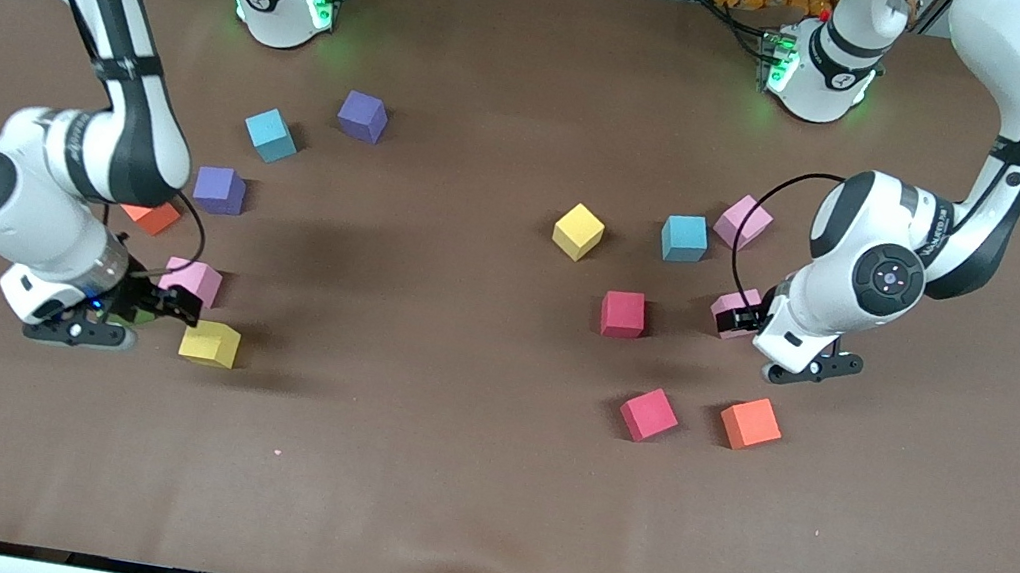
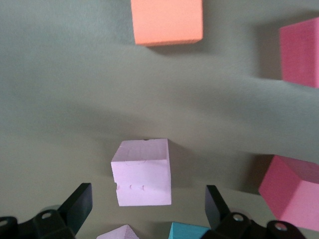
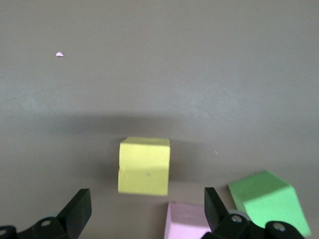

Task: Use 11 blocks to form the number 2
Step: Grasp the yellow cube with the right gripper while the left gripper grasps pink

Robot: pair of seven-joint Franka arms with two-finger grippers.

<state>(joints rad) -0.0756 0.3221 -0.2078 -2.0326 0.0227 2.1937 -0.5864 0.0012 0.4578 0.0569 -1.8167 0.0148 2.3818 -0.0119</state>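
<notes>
A brown tabletop [image 1: 441, 478] carries scattered blocks in two loose groups, with no digit laid out yet.

Toward the right arm's end lie a purple block [image 1: 363, 116] and a cyan block [image 1: 271, 135] nearest the edge where the bases stand, then a second purple block [image 1: 219, 190], an orange block [image 1: 150, 217] partly hidden under the arm, a pink block [image 1: 192, 281] and a yellow block [image 1: 209, 344]. The right pincer [image 1: 132, 311] hangs low just beside the yellow and pink blocks, its fingers [image 3: 75, 211] spread wide and holding nothing; its wrist view shows the yellow block ahead of the gap, and a green block [image 3: 269, 201] close by one finger.

Toward the left arm's end lie another yellow block [image 1: 578, 231], a cyan block [image 1: 684, 238] and a pink block [image 1: 743, 221], then a red block [image 1: 623, 314], and closest to the front camera's edge a second red block [image 1: 649, 414] and an orange block [image 1: 750, 423]. The left pincer [image 1: 751, 328] hangs low over a further pink block [image 2: 142, 172], which lies on the tabletop just ahead of the gap between the fingers [image 2: 77, 206]; they are fully apart and grip nothing.
</notes>
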